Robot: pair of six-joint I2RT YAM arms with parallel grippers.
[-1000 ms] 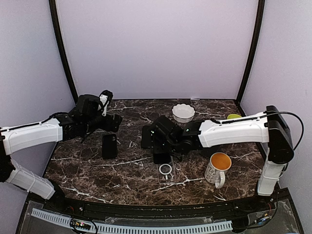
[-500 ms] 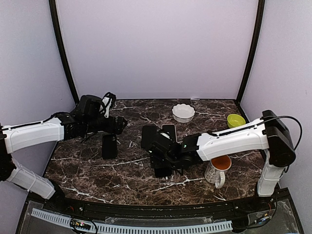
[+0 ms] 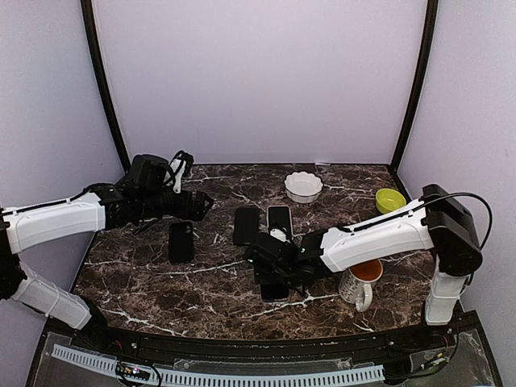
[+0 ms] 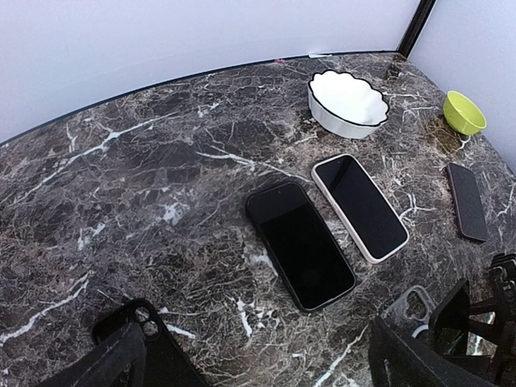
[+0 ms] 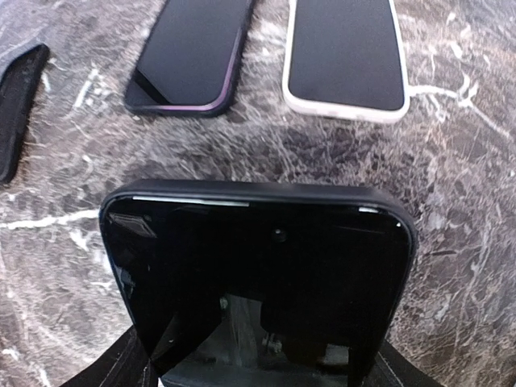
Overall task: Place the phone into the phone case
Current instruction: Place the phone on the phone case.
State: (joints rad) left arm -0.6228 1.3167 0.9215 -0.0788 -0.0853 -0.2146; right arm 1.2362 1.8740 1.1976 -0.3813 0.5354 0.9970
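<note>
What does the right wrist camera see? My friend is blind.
A black phone fills the near view, held by the right gripper over a marble table. Beyond it lie a dark phone and a white-edged phone, side by side.

Black phone point(image 5: 258, 274); dark, white-veined marble table point(image 3: 161, 274); white large bowl point(image 4: 348, 101); lime small bowl point(image 4: 463, 111).
</note>
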